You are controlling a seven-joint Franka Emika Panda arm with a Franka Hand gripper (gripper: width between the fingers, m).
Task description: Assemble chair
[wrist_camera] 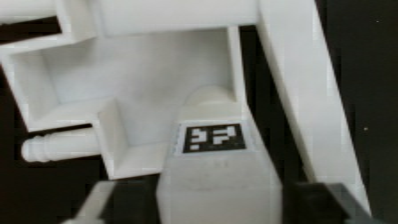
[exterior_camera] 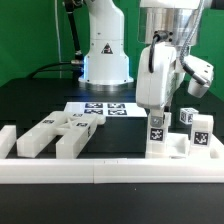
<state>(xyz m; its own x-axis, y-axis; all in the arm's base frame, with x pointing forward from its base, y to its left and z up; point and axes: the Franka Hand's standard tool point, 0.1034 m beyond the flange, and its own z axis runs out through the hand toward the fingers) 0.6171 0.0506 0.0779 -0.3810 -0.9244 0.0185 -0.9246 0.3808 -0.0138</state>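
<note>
In the exterior view my gripper points down at the right of the black table. It is shut on an upright white chair part that bears a tag. This part stands against a blocky white chair piece with a tagged cube behind it. In the wrist view the held part fills the gap between my dark fingers, with its tag just beyond them. Past it lies a white framed chair piece with a short peg. Several more white chair parts lie at the exterior view's left.
The marker board lies flat in the middle of the table before the robot base. A long white border rail runs along the front edge, and the assembled pieces stand right behind it.
</note>
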